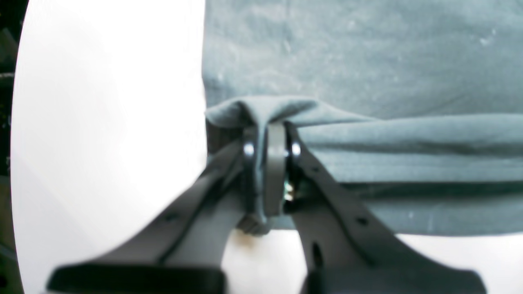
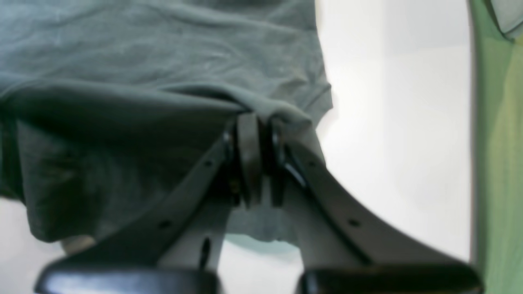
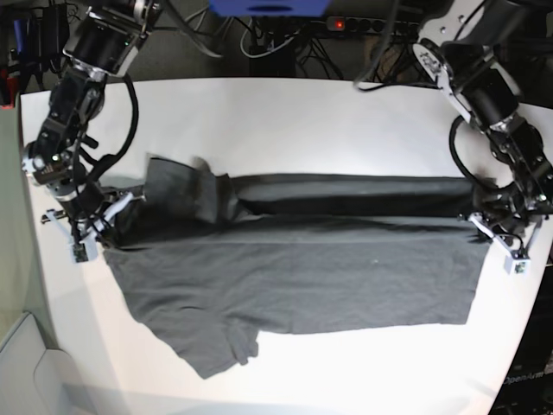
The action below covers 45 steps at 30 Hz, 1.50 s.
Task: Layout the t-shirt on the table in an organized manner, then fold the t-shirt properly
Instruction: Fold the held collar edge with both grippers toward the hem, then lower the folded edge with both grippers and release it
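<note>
The dark grey t-shirt (image 3: pixel 294 277) lies spread lengthwise across the white table (image 3: pixel 302 121), its far long edge doubled over into a fold. My left gripper (image 3: pixel 481 216), at the right end of the fold in the base view, is shut on a bunched corner of cloth. In the left wrist view the gripper (image 1: pixel 269 134) pinches the t-shirt (image 1: pixel 367 61) next to the bare table (image 1: pixel 102 122). My right gripper (image 3: pixel 108 212) is shut on the shirt at the opposite end, near a sleeve. In the right wrist view the gripper (image 2: pixel 255 122) holds the t-shirt (image 2: pixel 143 53) by the table (image 2: pixel 388 122).
Cables run over the table's far part. A green surface (image 2: pixel 498 163) lies past the table edge in the right wrist view. A pale grey object (image 3: pixel 17 363) sits at the base view's lower left corner.
</note>
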Tool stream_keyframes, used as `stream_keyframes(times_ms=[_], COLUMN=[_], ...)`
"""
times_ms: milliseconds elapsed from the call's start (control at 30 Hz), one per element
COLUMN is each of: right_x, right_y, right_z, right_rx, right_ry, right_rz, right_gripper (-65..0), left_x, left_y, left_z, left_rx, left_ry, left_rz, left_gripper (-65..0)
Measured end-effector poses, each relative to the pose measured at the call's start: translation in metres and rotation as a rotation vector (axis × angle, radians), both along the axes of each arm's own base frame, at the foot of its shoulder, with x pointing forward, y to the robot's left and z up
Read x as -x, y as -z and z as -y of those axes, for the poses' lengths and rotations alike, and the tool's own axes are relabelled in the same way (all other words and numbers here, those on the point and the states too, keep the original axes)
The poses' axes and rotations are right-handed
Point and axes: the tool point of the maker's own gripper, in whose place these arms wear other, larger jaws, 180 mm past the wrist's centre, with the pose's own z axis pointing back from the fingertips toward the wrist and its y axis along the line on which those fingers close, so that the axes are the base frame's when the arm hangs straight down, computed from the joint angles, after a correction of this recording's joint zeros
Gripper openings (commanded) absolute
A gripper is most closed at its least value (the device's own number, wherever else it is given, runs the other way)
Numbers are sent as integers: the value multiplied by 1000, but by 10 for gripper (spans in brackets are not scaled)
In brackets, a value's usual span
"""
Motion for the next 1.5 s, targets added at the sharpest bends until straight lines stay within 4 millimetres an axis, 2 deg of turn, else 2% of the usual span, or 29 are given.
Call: stream_keyframes(times_ms=[133,300,367,467,500,567,700,733,800,867,967,1067,1167,1367,1500], right_x=[-10,-13,-15,-19,-20,-19,-15,-16,-17,-15,-5,13,27,37,42], right_y=[3,12,13,9,10,11,8,4,-5,-12,-10,6,18,28,30], right_z=[-3,-5,-7,-13,-15,-17,-15,-13,-10,-9,-8,-7,-8,-8,-4], right_rx=[-28,-48,-25,15,19,21,36,43,63,77,87,92,90,87,84], right_ry=[-1,-2,-33,-84,-94,-98,-98,-98,-97,-96,-96,-98,-100,-102,-90], right_rz=[-4,-29,-38,-36,-39,-44,-38,-28,-5,14,10,-36,-75,-101,-107], right_gripper=[-650,-644,-612,-529,-492,-422,-311,-291,-252,-233,-231,-231,-231,-231,-231], left_x=[-4,-7,-8,-7,-7,-5,-4,-3,-1,0,11,31,45,45,40], left_y=[-2,-5,-6,-2,1,4,2,2,4,3,5,15,31,60,62], left_z=[0,0,0,1,2,1,-5,-6,-7,-7,-14,-27,-29,-15,-13], left_rx=[3,1,1,12,16,20,8,7,8,9,26,36,49,133,155], left_ry=[1,1,2,3,3,3,-7,-10,-11,-12,-46,-103,-117,-113,-114], left_rz=[24,46,55,48,42,28,28,26,22,26,28,-1,-32,-30,5], left_gripper=[-647,-646,-645,-640,-621,-538,-277,-232,-172,-140,-127,-127,-127,-127,-129])
